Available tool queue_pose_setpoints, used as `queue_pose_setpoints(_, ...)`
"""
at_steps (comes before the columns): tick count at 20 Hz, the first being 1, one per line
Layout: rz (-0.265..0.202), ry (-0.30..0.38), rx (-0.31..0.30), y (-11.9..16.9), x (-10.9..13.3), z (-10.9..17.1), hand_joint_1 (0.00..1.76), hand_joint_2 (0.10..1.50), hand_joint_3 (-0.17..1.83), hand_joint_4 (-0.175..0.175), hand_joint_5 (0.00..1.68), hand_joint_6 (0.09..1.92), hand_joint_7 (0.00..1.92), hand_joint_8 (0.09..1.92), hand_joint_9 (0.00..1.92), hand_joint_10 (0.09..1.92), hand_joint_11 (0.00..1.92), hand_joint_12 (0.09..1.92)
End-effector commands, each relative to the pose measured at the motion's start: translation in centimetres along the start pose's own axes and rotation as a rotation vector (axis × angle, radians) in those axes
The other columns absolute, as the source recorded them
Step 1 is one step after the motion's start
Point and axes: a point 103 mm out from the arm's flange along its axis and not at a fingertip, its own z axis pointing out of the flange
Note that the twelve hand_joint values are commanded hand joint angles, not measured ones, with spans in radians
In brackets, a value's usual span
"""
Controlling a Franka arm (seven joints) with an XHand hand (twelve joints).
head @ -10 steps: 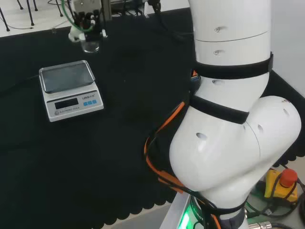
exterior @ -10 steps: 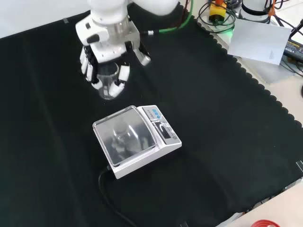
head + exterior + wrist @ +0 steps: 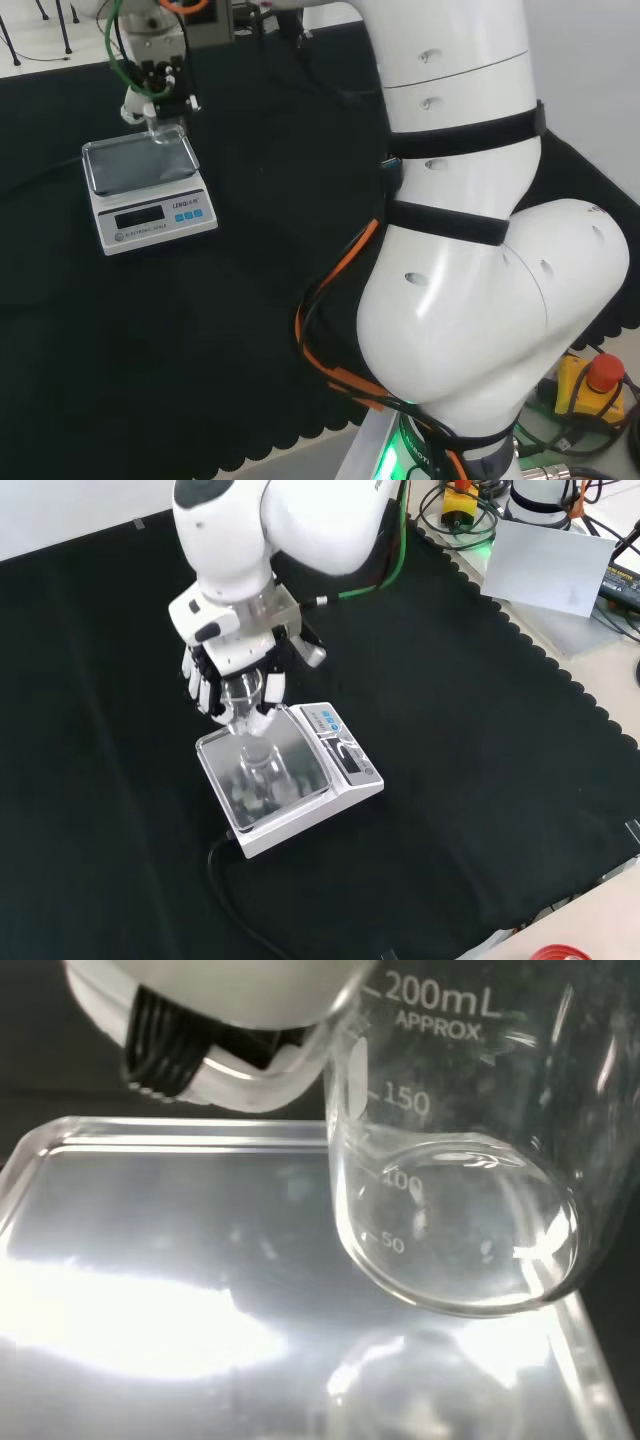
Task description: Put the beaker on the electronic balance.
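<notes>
Beaker [image 3: 243,702] sits inside curled fingers [image 3: 272,688] of hand [image 3: 235,660], above balance [image 3: 285,775] pan's far edge.

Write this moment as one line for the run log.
phase: placing | hand: shut on beaker | beaker: above pan of electronic balance, not yet set down | contents: empty

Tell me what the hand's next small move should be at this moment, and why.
Probably a short, straight lowering. The hand has its fingers curled round the beaker, which the front view shows over the balance pan. In the wrist view the beaker's base appears to hang above the shiny pan with its reflection below, so it likely isn't resting yet. Open the fingers only after it sits.
</notes>
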Motion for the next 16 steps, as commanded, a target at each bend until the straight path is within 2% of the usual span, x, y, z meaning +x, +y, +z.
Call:
queue_pose_setpoints(1,-0.082,-0.001,0.042,1.5,5.2,3.0,1.27,0.68,0.62,0.065,1.22,0.73,1.28,0.69,1.33,0.33,1.06,0.98)
queue_pose_setpoints(3,-0.087,0.007,0.048,1.4,4.4,3.4,1.27,0.68,0.63,0.065,1.22,0.72,1.28,0.69,1.33,0.33,1.06,0.97)
queue_pose_setpoints(5,-0.067,0.019,0.055,1.4,5.3,4.0,1.27,0.68,0.63,0.065,1.22,0.72,1.28,0.69,1.34,0.33,1.06,0.97)
queue_pose_setpoints(8,-0.072,0.039,0.068,0.9,4.1,4.5,1.27,0.68,0.63,0.066,1.22,0.72,1.28,0.69,1.34,0.33,1.06,0.97)
queue_pose_setpoints(9,-0.056,0.053,0.070,0.8,4.1,4.5,1.23,0.67,0.64,0.093,1.24,0.69,1.26,0.72,1.34,0.33,1.06,0.97)
queue_pose_setpoints(11,-0.059,0.059,0.068,0.5,3.2,4.3,1.16,0.65,0.63,0.149,1.28,0.63,1.20,0.80,1.34,0.32,1.04,0.98)
queue_pose_setpoints(12,-0.097,-0.030,0.079,0.8,5.8,4.7,1.15,0.66,0.61,0.162,1.29,0.62,1.18,0.84,1.34,0.31,1.02,0.99)
queue_pose_setpoints(13,-0.130,-0.022,0.077,0.6,6.1,4.2,1.12,0.61,0.61,0.136,1.17,0.69,1.12,0.88,1.32,0.31,0.97,1.02)
queue_pose_setpoints(14,-0.136,0.028,0.102,0.6,5.8,3.2,1.06,0.55,0.59,0.096,0.89,0.78,0.96,0.92,1.21,0.32,0.83,1.10)
queue_pose_setpoints(15,-0.144,0.049,0.096,0.3,5.1,2.3,0.99,0.52,0.56,0.060,0.62,0.80,0.80,0.95,1.07,0.39,0.66,1.19)
queue_pose_setpoints(16,-0.142,0.056,0.086,0.0,4.9,1.4,0.91,0.51,0.51,0.037,0.41,0.74,0.65,0.96,0.90,0.50,0.50,1.27)
